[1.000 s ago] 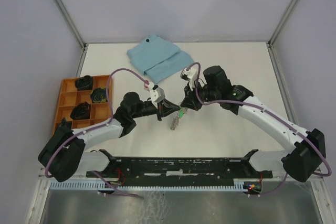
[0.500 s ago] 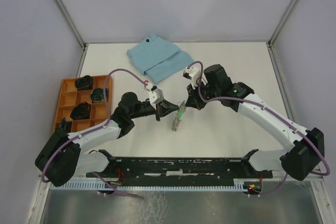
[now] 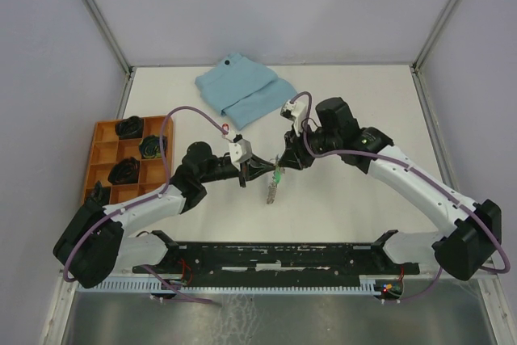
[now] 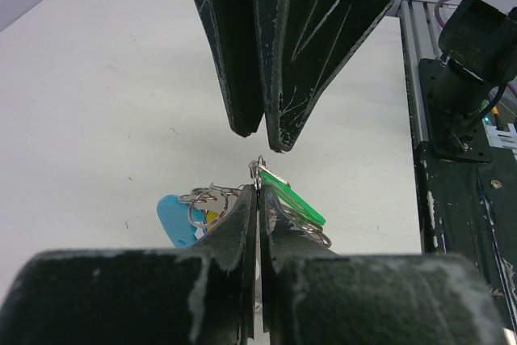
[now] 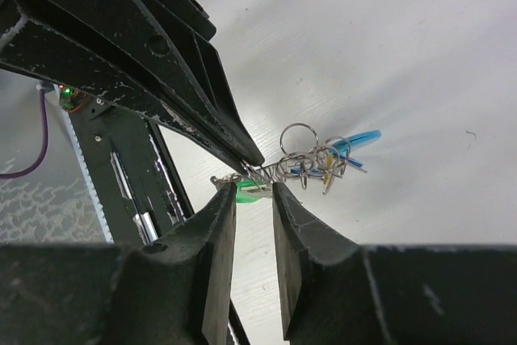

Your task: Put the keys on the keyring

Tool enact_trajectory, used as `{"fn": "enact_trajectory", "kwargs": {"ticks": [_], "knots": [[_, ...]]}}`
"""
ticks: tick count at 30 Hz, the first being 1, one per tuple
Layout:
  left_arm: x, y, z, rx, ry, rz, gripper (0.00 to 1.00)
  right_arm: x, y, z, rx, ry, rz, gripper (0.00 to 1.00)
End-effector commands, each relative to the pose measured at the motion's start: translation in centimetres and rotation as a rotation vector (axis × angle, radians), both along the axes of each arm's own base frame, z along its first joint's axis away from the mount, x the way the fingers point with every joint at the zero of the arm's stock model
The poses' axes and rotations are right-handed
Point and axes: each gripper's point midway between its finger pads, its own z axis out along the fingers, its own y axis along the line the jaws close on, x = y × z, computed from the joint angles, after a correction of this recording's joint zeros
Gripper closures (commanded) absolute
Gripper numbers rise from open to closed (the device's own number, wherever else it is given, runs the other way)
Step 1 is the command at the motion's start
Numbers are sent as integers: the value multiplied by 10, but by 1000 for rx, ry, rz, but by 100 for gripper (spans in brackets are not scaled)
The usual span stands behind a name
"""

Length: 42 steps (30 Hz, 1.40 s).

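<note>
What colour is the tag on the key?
The tag is green, clearest in the left wrist view.

Both arms bent inward, tips nearly meeting: left tool (image 4: pixel 257 193) jaws pressed together, right tool (image 5: pixel 254 193) jaws narrowly parted.

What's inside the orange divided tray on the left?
The orange divided plastic tray holds small dark objects in at least three compartments, too small to identify. The left arm covers part of its near edge.
</note>
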Motion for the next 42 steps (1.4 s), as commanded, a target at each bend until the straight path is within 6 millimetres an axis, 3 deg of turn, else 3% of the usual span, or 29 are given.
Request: {"fn": "enact_trajectory", "kwargs": {"ticks": [1,13,25,33,35,39,42], "knots": [[-1,-3,32,-60,-140,-32,97,6,16,21,85,-32,39,67],[5,-2,34,-68,-137,4,97,3,17,5,63,29,56,73],[16,2,32,-17,-158,69,97,5,6,-4,-4,41,4,99],[25,3,30,106,-253,143,97,-5,12,-3,35,76,52,99],[28,4,30,153,-299,165,97,-1,9,-6,32,45,25,95],[26,7,35,214,-432,174,97,12,-2,-3,73,-79,-53,73],[27,7,36,276,-530,180,97,16,-6,-5,106,-142,-71,64]]}}
